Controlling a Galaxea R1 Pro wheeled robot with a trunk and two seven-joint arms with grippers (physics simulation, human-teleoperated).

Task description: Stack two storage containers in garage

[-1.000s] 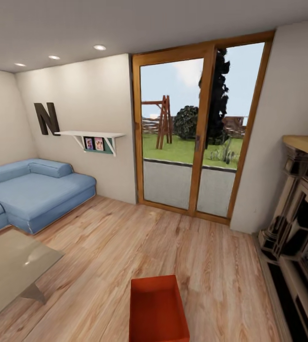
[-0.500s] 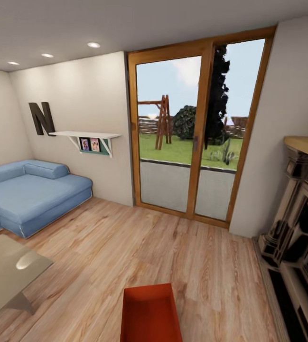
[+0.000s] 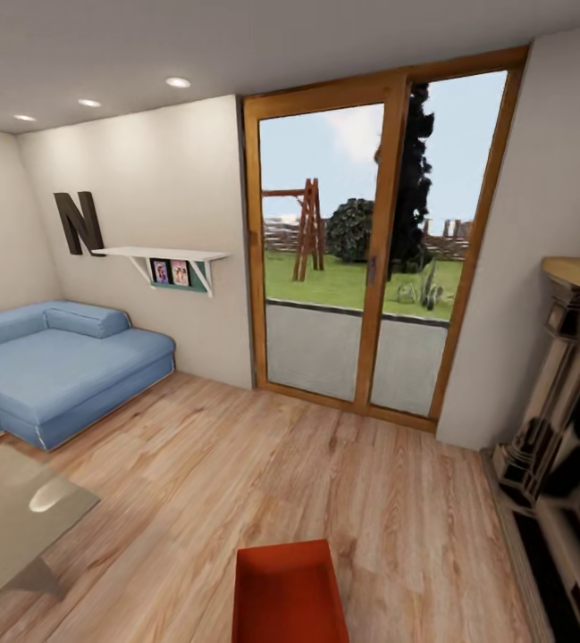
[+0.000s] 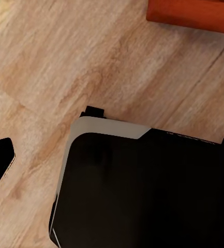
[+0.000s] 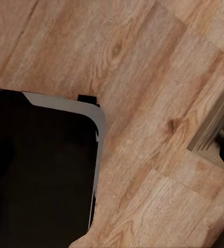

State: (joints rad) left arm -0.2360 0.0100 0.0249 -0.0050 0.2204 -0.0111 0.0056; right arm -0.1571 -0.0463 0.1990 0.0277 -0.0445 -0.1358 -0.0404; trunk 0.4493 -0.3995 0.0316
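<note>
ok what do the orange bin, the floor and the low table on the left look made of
Storage container: probably matte plastic, uniform orange-red, no grain.
Floor: light wood planks or laminate, visible grain, knots and seams.
Coffee table: glass-like top, translucent with a bright reflection.

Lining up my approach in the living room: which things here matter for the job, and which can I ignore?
For the job:
- storage container, orange-red, on the wood floor straight ahead at the head view's lower edge; an edge of it also shows in the left wrist view

Just there:
- blue sofa
- glass table
- fireplace
- glass doors
- wall shelf
</note>
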